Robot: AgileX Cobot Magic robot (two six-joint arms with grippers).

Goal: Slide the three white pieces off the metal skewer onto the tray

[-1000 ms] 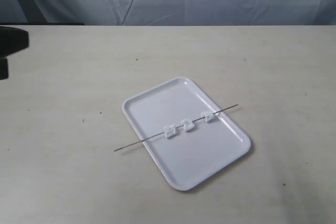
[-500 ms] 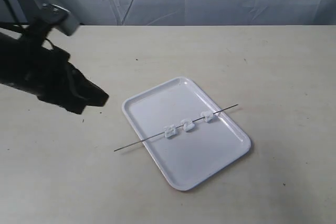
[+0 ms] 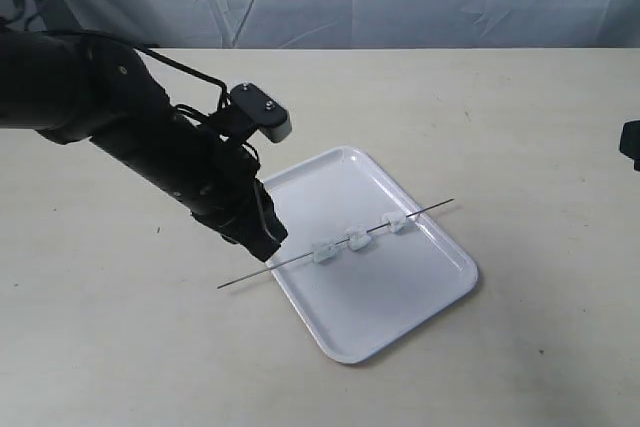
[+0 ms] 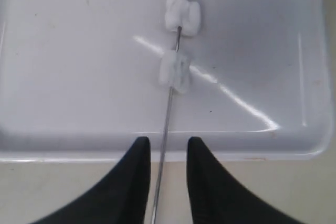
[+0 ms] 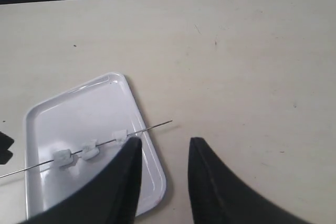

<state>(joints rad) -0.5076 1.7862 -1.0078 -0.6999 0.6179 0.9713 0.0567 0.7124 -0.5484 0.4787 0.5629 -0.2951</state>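
- Wrinkled grey cloth hangs behind a pale desk (image 3: 480, 107), and everything that matters sits mid-desk.
- Left pincer (image 4: 167, 142) has its two black fingers apart. They straddle the bare left end of the metal skewer (image 4: 166, 121), just off the left rim of the tray (image 3: 385, 307), and nothing is clamped yet.
- If it closes off-centre, one finger could touch the thin rod first and roll or swing it, since the rod only rests across the rims.
- A pinch on so slim a rod may slip or let it pivot, so the far-right tip dips.
- The three white pieces (image 3: 357, 239) are threaded along the rod's middle, all over the tray, with the leftmost not far from the fingers.
- They look soft, so pushing them off might tear them or shove the light tray along.
- Drawing the rod leftwards past the rim would drop the pieces on the desk instead.
- Right pincer (image 5: 164, 142), also apart and empty, hovers well off to the right. Coming in, it could knock the rod's free tip.
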